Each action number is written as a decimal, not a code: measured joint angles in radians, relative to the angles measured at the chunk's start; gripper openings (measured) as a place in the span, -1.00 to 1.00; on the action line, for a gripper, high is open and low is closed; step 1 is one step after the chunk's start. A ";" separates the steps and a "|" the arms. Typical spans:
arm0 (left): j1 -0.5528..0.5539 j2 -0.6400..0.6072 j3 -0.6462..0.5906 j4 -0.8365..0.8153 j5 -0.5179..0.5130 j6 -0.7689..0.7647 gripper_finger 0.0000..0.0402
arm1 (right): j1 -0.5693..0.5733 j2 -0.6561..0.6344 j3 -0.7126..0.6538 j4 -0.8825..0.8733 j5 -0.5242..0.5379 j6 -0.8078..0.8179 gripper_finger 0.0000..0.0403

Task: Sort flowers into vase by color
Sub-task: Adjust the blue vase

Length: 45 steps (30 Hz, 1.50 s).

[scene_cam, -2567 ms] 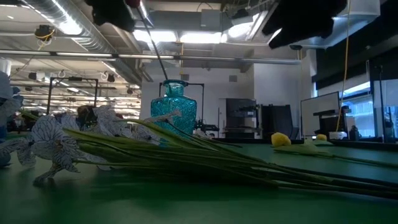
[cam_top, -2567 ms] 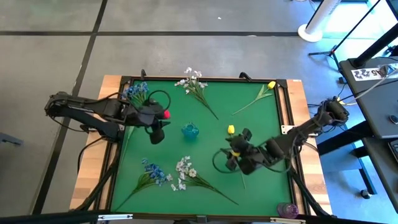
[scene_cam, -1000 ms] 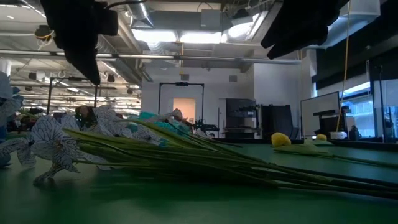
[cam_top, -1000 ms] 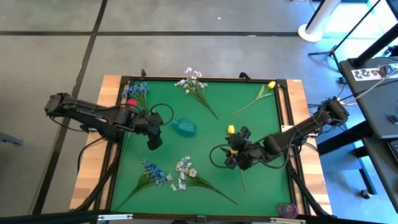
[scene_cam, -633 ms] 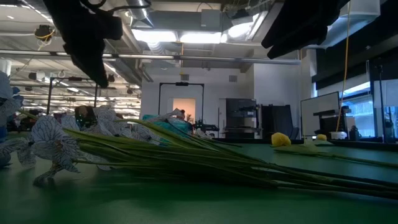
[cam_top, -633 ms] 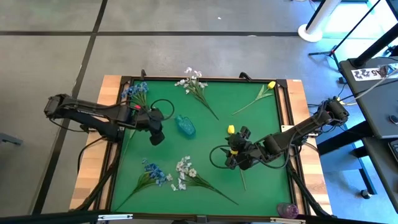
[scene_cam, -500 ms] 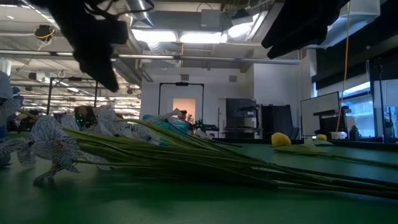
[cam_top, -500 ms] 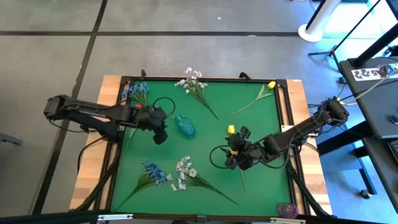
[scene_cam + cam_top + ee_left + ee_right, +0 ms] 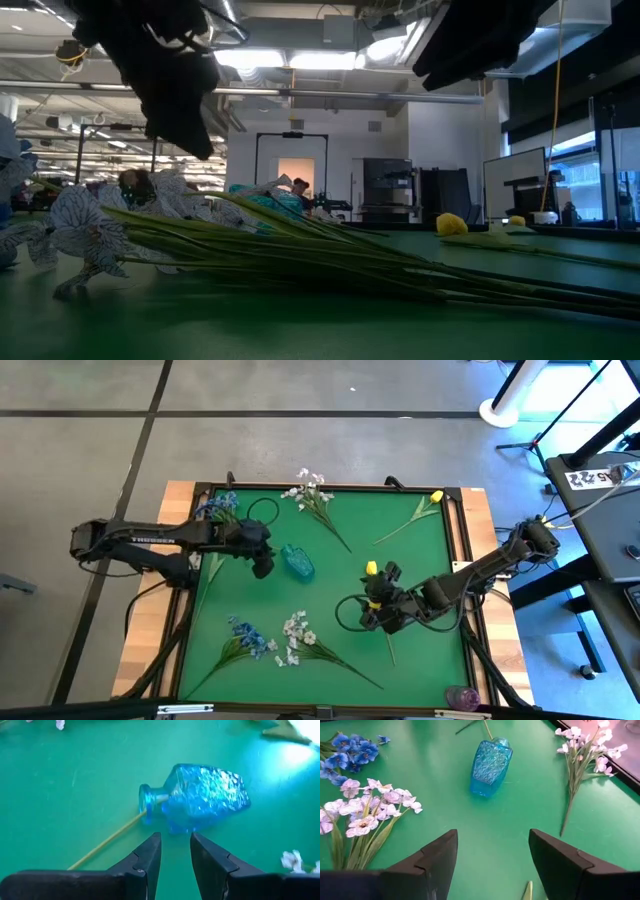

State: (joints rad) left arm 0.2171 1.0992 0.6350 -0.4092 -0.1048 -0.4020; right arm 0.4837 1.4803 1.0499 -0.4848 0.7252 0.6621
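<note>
Left arm stretched low across the green mat's left side, white "TROSSEN" lettering readable along its link; left gripper sits just beside the mouth of the textured blue glass vase, jaws a narrow gap apart, nothing gripped. Vase lies tipped on its side near mat centre, a thin green stem running out of its neck. 2.6 s ago the vase stood upright and the left gripper carried a red tulip; since then it has toppled and the arm has swung in toward it. Right gripper hovers well above the yellow tulip toward the mat's right edge, jaws wide, empty. Blue sprays and white blossom sprays by the near edge; more blue, white and a second yellow tulip along the far edge.
</note>
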 joint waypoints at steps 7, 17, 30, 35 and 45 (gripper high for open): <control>0.139 0.000 -0.159 0.255 0.076 0.039 -0.46 | 0.000 0.131 -0.001 0.195 -0.038 -0.151 0.56; 0.203 0.011 -0.231 0.285 0.149 0.451 -0.38 | -0.056 0.233 0.000 0.339 -0.032 -0.285 0.67; 0.192 0.205 -0.237 0.467 0.139 0.544 -0.38 | -0.153 0.272 0.000 0.384 -0.108 -0.286 0.68; 0.131 0.255 -0.237 0.601 0.153 0.544 -0.38 | -0.151 0.274 0.000 0.379 -0.116 -0.286 0.68; -0.093 0.270 -0.237 0.710 0.148 0.481 -0.38 | -0.151 0.274 0.000 0.377 -0.117 -0.288 0.68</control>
State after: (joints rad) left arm 0.1242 1.3693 0.3981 0.3012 0.0433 0.0792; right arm 0.3332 1.7546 1.0496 -0.1079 0.6084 0.3742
